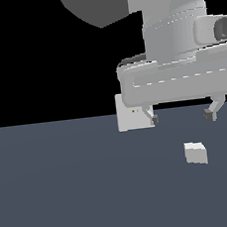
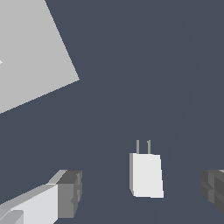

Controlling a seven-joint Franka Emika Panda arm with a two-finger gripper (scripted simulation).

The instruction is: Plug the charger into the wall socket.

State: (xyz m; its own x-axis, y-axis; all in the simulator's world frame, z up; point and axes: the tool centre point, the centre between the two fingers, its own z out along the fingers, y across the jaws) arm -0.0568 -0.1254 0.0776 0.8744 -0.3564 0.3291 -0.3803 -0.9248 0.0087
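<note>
The charger (image 2: 146, 175) lies on the dark grey floor (image 2: 144, 78), a small white block with two thin prongs sticking out of one end. It sits between the two dark fingertips (image 2: 70, 194) of the gripper (image 2: 142, 192), touching neither; the jaws stand wide apart. A large pale grey panel (image 2: 30, 52), seen at a slant, fills one corner, well apart from the charger.

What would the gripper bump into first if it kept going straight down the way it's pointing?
Probably the charger. The open gripper points down, and the charger lies on the floor between its fingers in the wrist view. Depth is hard to judge, so it could meet the floor.
</note>
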